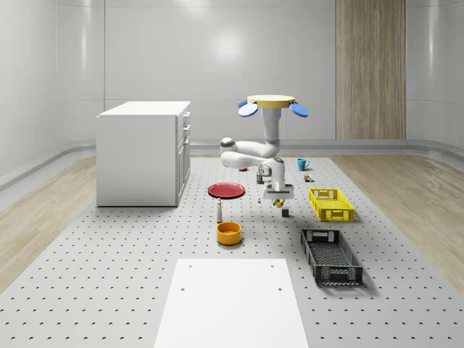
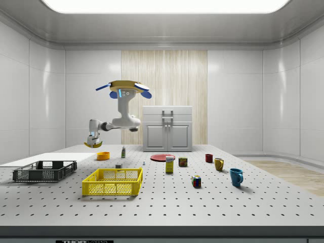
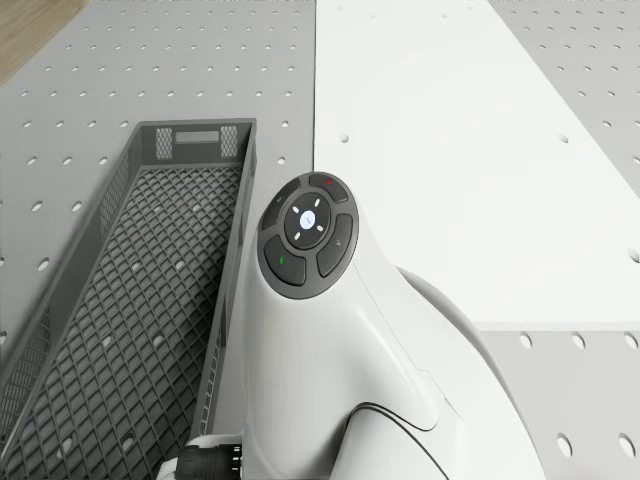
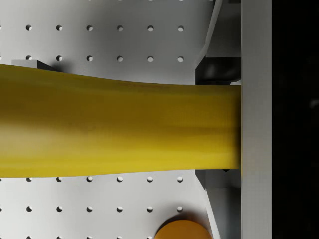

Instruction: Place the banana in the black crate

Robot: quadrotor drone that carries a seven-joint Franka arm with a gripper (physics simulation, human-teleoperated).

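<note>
Hovering above the surface's middle, the robot has its gripper fingers clamped on the banana; carry it level until fully over the black crate before releasing.

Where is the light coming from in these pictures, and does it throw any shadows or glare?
Side view: a bright ceiling panel lights the room. Whole-scene view: a soft glare patch on the back wall, and the black crate casts a dark shadow on the table. Wrist view: the banana in the gripper shades the perforated surface behind it.
</note>
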